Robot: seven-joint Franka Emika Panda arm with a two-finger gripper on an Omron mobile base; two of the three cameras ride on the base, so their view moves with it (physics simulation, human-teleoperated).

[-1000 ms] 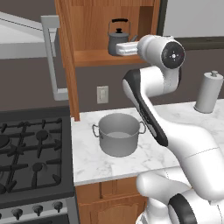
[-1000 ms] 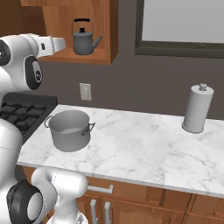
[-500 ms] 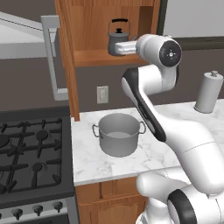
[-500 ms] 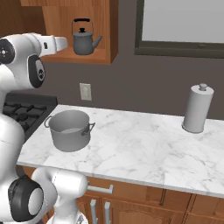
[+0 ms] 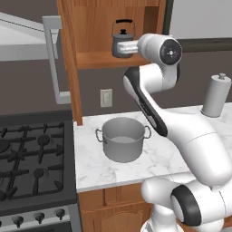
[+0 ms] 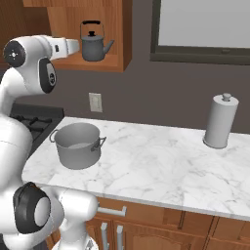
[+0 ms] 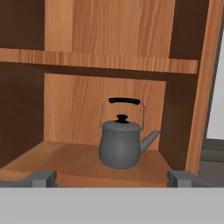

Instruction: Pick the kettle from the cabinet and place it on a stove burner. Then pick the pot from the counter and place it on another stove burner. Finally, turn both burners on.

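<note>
The small dark grey kettle [image 5: 121, 38] [image 6: 94, 45] [image 7: 120, 147] stands upright on the lower shelf of the open wooden cabinet [image 5: 90, 27] [image 6: 63, 19] [image 7: 78, 39], spout pointing right in the hand view. My gripper [image 5: 118, 49] [image 6: 77, 46] [image 7: 112, 178] is level with that shelf at the cabinet's front, aimed at the kettle, and open. Its fingertips [image 7: 41, 178] stand wide apart, short of the kettle, holding nothing. The large grey pot [image 5: 122, 141] [image 6: 77, 145] sits on the white marble counter [image 5: 158, 158] [image 6: 156, 161] below. The black stove burners [image 5: 38, 141] [image 6: 31, 124] lie left of the pot.
The cabinet's wooden door [image 5: 51, 27] hangs open to the left, with its bar handle [image 5: 57, 77] above the stove. A tall grey cylinder with a knob top [image 5: 217, 95] [image 6: 220, 121] stands at the counter's right end. Stove knobs [image 5: 38, 217] line the range front.
The hand has edged slightly forward toward the kettle in the cabinet. The jaws stayed open, and the kettle and pot have not moved.
</note>
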